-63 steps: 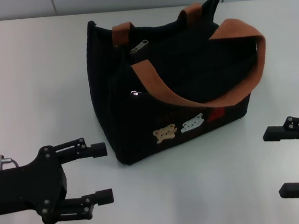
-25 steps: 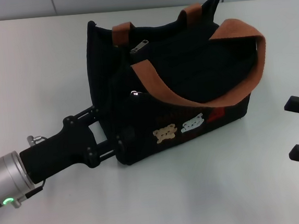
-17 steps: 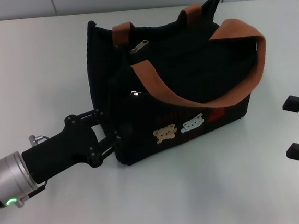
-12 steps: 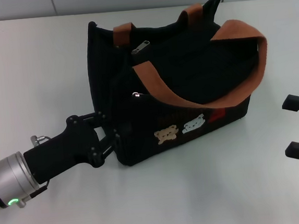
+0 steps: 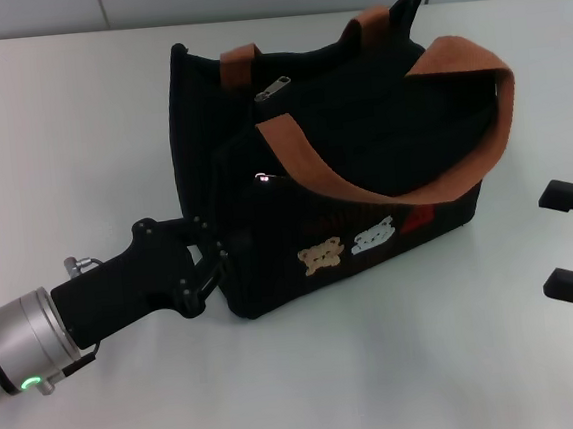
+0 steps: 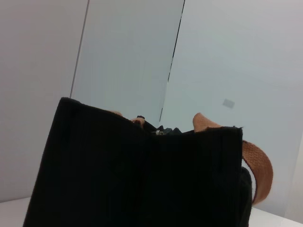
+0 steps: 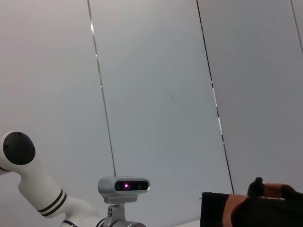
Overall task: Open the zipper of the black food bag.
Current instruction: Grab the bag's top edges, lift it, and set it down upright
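Note:
The black food bag (image 5: 362,158) stands upright in the middle of the white table, its brown-orange handles (image 5: 454,59) draped over the top. The zipper runs along the top; its dull grey pull tab (image 5: 271,88) lies near the bag's left end by the far handle. My left gripper (image 5: 212,246) has its fingers pinched on the bag's lower left corner edge. That bag side (image 6: 142,179) fills the lower half of the left wrist view. My right gripper (image 5: 560,239) stands open at the right, apart from the bag. The bag's end (image 7: 251,208) shows low in the right wrist view.
A small shiny pocket pull (image 5: 260,179) sits on the bag's front. Bear and white patches (image 5: 348,247) and a red label (image 5: 417,218) mark the front. The white table (image 5: 58,124) is bare around the bag. A camera head (image 7: 124,185) stands before wall panels.
My left gripper reached in from the near left and narrowed its fingers on the bag's lower left corner. The bag shifted slightly right. My right gripper drew back to the right.

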### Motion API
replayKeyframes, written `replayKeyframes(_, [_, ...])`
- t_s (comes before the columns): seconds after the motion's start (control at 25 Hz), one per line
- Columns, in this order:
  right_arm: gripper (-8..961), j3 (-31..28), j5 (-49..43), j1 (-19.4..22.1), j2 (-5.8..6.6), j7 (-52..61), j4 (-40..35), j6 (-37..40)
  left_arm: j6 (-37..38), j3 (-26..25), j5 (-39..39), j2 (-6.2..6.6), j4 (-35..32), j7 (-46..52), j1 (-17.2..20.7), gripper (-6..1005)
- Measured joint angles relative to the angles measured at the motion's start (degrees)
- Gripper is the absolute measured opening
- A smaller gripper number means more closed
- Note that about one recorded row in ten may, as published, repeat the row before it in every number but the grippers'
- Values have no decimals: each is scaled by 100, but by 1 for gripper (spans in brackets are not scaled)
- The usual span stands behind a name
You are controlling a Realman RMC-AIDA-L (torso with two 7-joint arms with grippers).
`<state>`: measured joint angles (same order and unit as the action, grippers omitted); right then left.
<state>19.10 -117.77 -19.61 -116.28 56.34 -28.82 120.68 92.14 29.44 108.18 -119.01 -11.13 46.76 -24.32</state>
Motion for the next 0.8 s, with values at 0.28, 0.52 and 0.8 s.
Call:
replayKeyframes(0.28, [839,-31,0,1,0,0,56,-10,-3,-11,1,3,-3,-1,0,109])
replayKeyframes(0.52, [840,-40,0,-4,0,-3,63,-16,-3,-9,0,16,-5,-1,5,109])
replayKeyframes(0.8, [840,-38,5,-7,0,-3,61,-18,-3,-8,-4,20,-43,-1,14,110])
